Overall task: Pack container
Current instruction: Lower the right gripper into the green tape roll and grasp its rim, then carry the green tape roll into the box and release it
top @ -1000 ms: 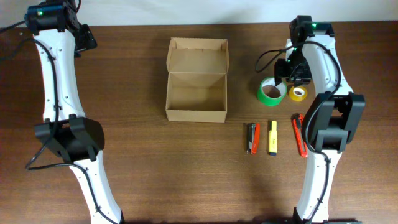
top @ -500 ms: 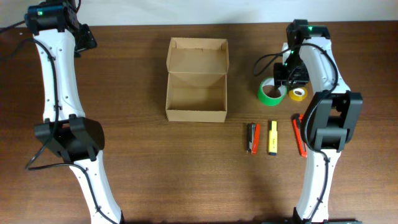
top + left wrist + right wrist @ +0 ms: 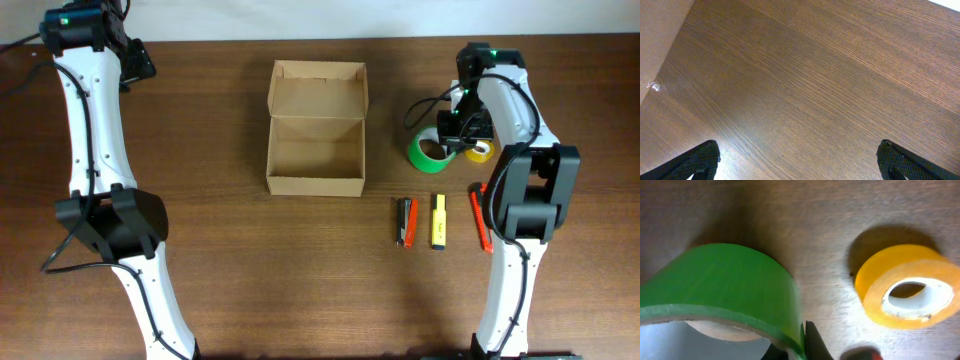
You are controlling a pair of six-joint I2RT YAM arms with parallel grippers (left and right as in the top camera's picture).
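Overhead, the open cardboard box (image 3: pixel 316 150) sits at the middle of the table (image 3: pixel 230 260), flap lid folded back toward the far edge, nothing inside. Right of it lie a green tape roll (image 3: pixel 430 155) and, just beside that, a yellow tape roll (image 3: pixel 481 150). The right claw (image 3: pixel 458 135) pinches the green roll's wall, 1 finger (image 3: pixel 812 341) outside it. 3 pens (image 3: pixel 438 220) lie nearer the front. The left claw (image 3: pixel 800 165) hangs spread wide over bare wood at the far left corner.
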